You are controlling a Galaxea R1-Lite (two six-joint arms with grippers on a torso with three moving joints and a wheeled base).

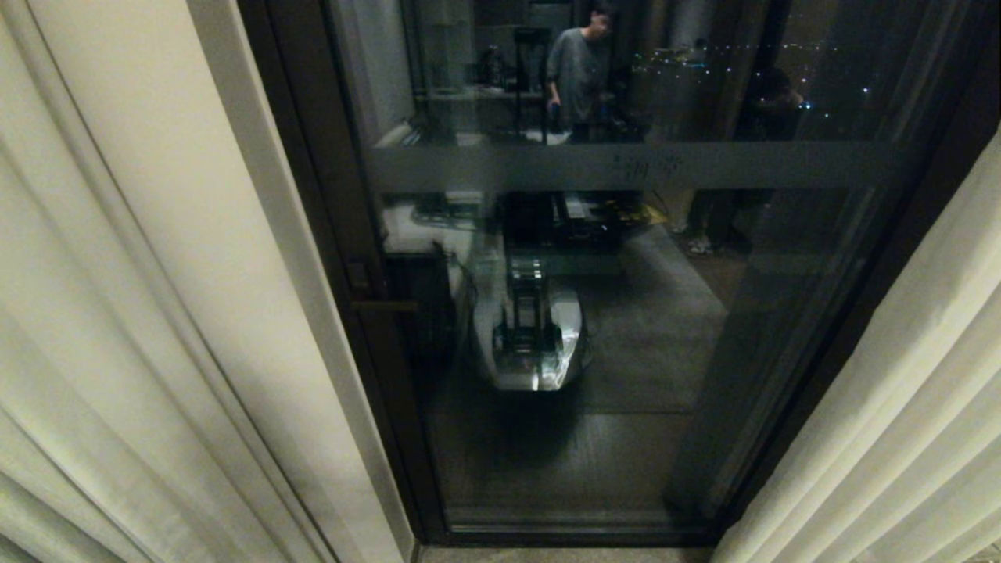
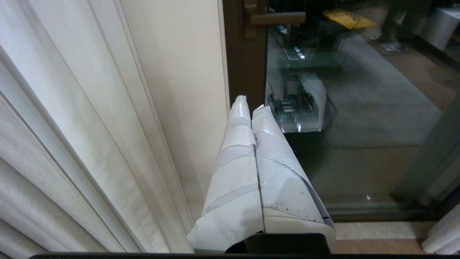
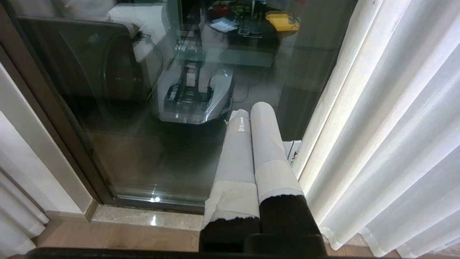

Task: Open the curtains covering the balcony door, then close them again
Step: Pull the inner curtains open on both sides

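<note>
The curtains are drawn apart: the left panel hangs at the left edge and the right panel at the right. Between them stands the balcony door, dark-framed glass with a frosted band and a dark handle. Neither arm shows in the head view. My left gripper, fingers wrapped in white tape, is shut on nothing, low before the door frame and the handle, beside the left panel. My right gripper is shut and empty, next to the right panel.
A cream wall strip separates the left panel from the door frame. The glass reflects my own base, a standing person and room furniture. A pale stone sill and wood floor lie under the door.
</note>
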